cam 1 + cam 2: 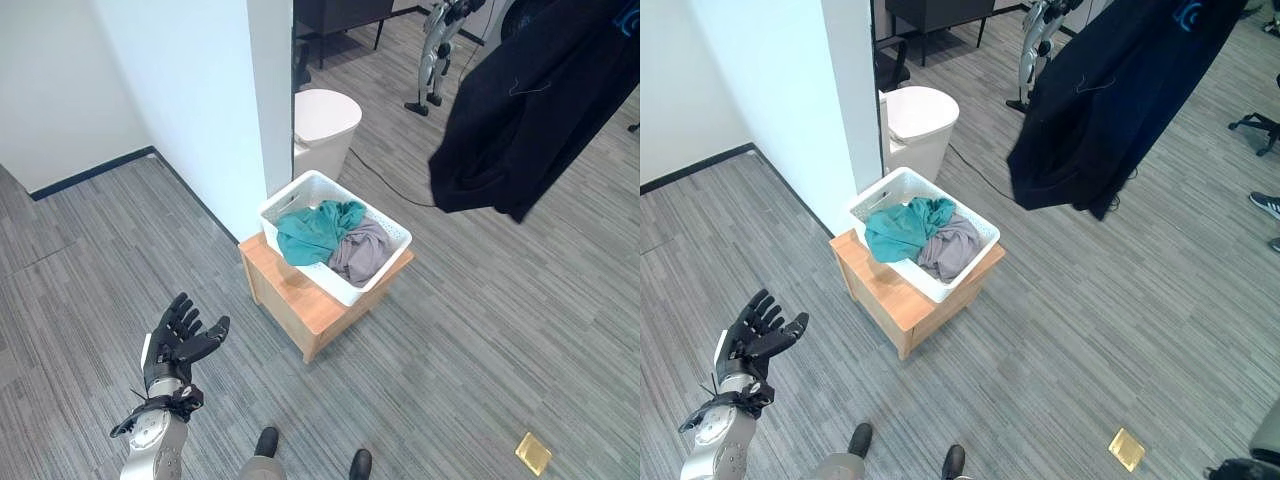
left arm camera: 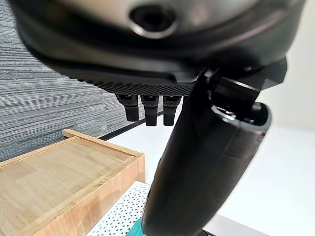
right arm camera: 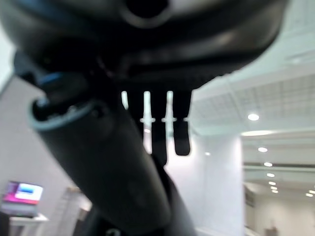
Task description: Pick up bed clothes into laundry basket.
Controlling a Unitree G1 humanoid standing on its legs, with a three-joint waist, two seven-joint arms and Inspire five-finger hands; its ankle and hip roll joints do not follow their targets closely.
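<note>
A white laundry basket [image 1: 300, 190] stands on a low wooden table [image 1: 300, 300]. Inside it lie a teal cloth [image 1: 315, 232] and a grey cloth [image 1: 360, 250]. A large dark navy garment [image 1: 530, 110] hangs in the air to the right of and beyond the basket, reaching down from the top edge. What holds it up is out of sight. My left hand [image 1: 175, 345] is open and empty, low on the left and well short of the table. In its wrist view my right hand [image 3: 157, 123] points at the ceiling with closed fingers.
A white wall corner [image 1: 230, 120] stands just behind the basket, with a white bin [image 1: 325, 120] beyond it. Another robot's legs [image 1: 435, 50] stand at the back. A brass floor plate [image 1: 532, 452] lies at the lower right. A person's shoe [image 1: 1265, 205] shows at the right edge.
</note>
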